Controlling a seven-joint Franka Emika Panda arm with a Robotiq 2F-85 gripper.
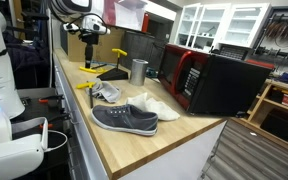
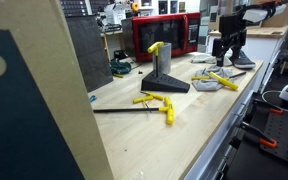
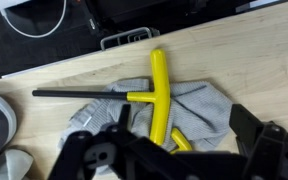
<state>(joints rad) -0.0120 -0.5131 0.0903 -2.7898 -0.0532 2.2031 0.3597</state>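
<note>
Gripper point(image 3: 179, 158), jaws wide apart and empty, above yellow T-handle tool point(image 3: 159, 85) on grey cloth point(image 3: 204, 105) on wooden counter point(image 3: 254, 50)

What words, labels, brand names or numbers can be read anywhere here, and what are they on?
None can be read in any view.
On the microwave, any marks on the front are too small and blurred to read.
On the blue board, there is a pale mark near the edge, too blurred to read.
On the yellow tool, grey cloth and grey shoe, no writing shows.
</note>
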